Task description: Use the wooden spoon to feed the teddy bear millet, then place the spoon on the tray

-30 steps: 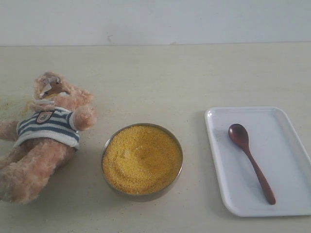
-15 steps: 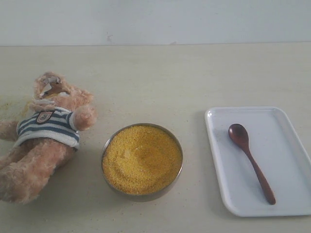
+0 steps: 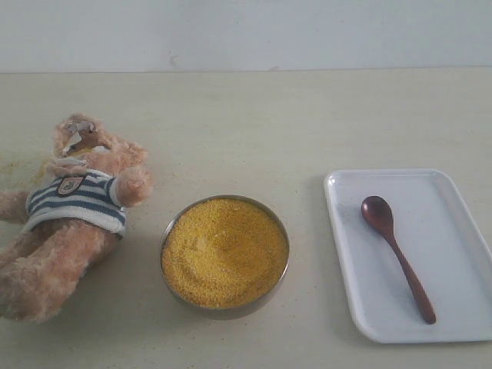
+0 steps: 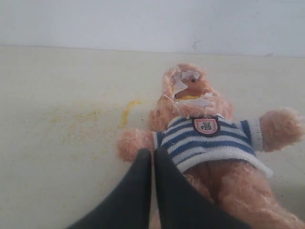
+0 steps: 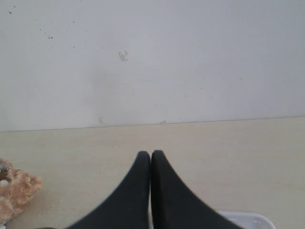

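The teddy bear (image 3: 73, 211) in its striped shirt lies on its back at the table's left, also in the left wrist view (image 4: 209, 138). Millet (image 3: 224, 250) fills the metal bowl (image 3: 224, 310) at centre. The wooden spoon (image 3: 396, 252) lies on the white tray (image 3: 453, 207) at the right. Neither gripper shows in the exterior view. My left gripper (image 4: 152, 153) is shut and empty, held above the table, short of the bear. My right gripper (image 5: 151, 155) is shut and empty, raised above the table, with a tray corner (image 5: 250, 218) showing below it.
Spilled yellow grains (image 4: 126, 112) lie on the table beside the bear's head. A pale wall (image 3: 246, 34) runs behind the table's far edge. A bit of the bear (image 5: 16, 191) shows at the edge of the right wrist view.
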Controlling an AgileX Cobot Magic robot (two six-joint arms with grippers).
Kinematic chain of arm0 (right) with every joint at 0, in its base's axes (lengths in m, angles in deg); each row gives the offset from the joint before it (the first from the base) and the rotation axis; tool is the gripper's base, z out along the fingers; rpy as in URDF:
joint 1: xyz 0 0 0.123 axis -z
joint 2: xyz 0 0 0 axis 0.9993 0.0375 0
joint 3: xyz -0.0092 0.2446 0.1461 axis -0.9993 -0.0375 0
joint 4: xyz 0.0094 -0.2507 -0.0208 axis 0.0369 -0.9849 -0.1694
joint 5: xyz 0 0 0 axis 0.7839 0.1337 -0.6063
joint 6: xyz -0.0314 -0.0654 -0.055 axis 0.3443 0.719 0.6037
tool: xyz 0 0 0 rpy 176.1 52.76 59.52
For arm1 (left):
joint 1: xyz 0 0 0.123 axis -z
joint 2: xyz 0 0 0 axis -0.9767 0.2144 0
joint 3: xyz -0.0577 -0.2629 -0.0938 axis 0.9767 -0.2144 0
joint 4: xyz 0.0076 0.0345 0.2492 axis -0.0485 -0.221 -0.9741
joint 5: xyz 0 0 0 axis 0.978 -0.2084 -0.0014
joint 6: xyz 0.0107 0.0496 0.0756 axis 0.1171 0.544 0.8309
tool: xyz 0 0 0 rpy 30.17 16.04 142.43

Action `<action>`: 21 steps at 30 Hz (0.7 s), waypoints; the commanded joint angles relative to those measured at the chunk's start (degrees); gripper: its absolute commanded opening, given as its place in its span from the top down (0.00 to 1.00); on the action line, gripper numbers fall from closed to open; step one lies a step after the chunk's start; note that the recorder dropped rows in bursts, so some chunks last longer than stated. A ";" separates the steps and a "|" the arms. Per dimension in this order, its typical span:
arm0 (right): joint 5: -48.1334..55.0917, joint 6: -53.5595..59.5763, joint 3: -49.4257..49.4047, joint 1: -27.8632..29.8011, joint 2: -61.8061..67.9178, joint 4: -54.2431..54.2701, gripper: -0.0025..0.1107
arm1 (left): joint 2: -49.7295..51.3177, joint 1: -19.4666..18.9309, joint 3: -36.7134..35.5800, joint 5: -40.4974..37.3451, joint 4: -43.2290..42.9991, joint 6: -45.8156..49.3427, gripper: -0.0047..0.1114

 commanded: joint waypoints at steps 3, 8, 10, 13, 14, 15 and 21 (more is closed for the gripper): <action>-0.25 -0.09 -0.22 0.04 -0.29 -0.32 0.98 | -0.43 -0.19 -0.22 -0.06 0.58 -0.21 0.93; -0.25 -0.09 -0.22 0.04 -0.29 -0.32 0.98 | -0.43 -0.19 -0.22 -0.06 0.58 -0.21 0.93; -0.25 -0.09 -0.22 0.04 -0.29 -0.32 0.98 | -0.43 -0.19 -0.22 -0.06 0.58 -0.21 0.93; -0.25 -0.09 -0.22 0.04 -0.29 -0.32 0.98 | -0.43 -0.19 -0.22 -0.06 0.58 -0.21 0.93; -0.25 -0.09 -0.22 0.04 -0.29 -0.32 0.98 | -0.43 -0.19 -0.22 -0.06 0.58 -0.21 0.93; -0.25 -0.09 -0.22 0.04 -0.29 -0.32 0.98 | -0.43 -0.19 -0.22 -0.06 0.58 -0.21 0.93; -0.82 1.12 -0.22 0.04 -0.29 -2.56 0.98 | -0.43 -0.19 -0.22 -0.06 0.58 -0.21 0.93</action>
